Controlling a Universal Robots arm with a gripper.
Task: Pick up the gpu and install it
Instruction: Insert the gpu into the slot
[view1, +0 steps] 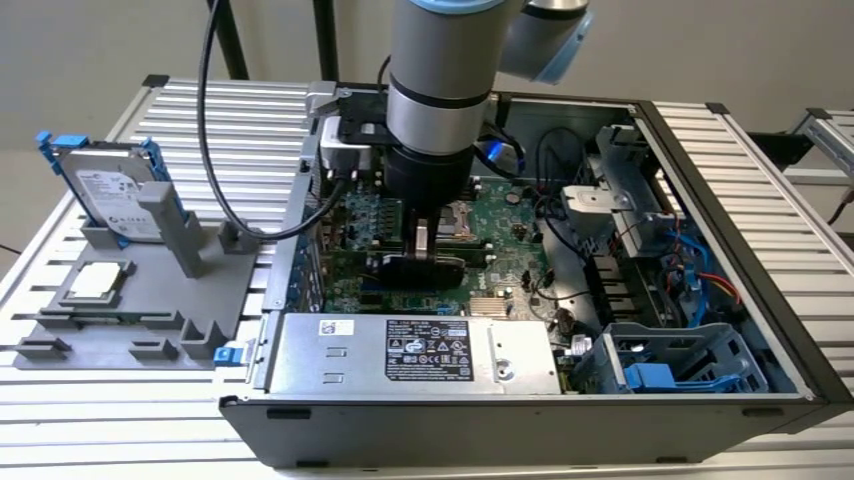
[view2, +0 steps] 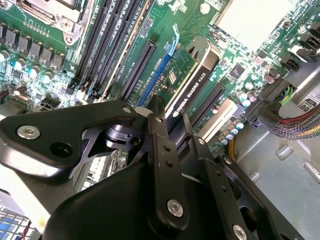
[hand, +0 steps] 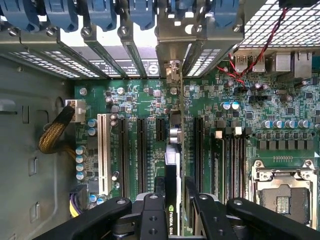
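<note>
Black-covered gpu (view2: 192, 87) stands edgewise in pincer (view2: 167, 125).

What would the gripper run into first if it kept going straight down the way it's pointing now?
The gripper is shut on the gpu, pointing down at the motherboard. The card's lower edge would probably meet the blue expansion slot first, though how closely the two line up is hard to judge.

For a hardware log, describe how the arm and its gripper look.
The arm is a thick silver-grey cylinder ringed by a black band, with a pale blue cap at its joint. A black cable hangs alongside. The gripper is matte black, built of flat linkage bars fastened by silver screws.
</note>
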